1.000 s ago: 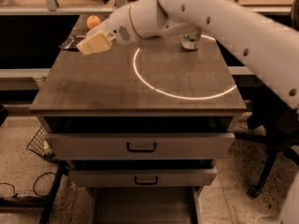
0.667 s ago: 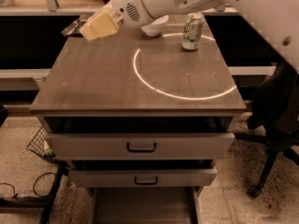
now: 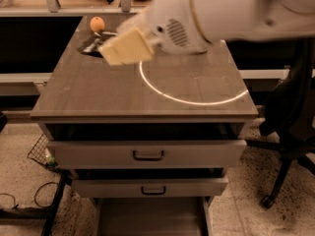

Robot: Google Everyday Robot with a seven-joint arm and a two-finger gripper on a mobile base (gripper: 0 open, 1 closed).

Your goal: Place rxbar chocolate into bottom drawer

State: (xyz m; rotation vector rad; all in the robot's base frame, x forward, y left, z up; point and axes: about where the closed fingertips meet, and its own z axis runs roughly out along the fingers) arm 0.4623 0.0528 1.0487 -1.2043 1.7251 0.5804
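Note:
The rxbar chocolate (image 3: 90, 46), a dark shiny wrapper, is held in my gripper above the cabinet top; an orange lies at the back left. My gripper (image 3: 127, 47), cream-coloured, hovers over the cabinet top. The big white arm (image 3: 221, 11) reaches in from the upper right. The bottom drawer (image 3: 152, 218) stands pulled out at the bottom edge, and its grey floor shows bare.
A white light ring (image 3: 193, 100) lies on the cabinet top. The two upper drawers (image 3: 147, 154) with dark handles stand slightly ajar. A dark office chair (image 3: 290, 127) stands at the right. A wire basket (image 3: 40, 151) and cables are on the floor at the left.
The arm has swung nearer and higher and now hides the green can at the back right. The gripper has moved right and up, holding the bar.

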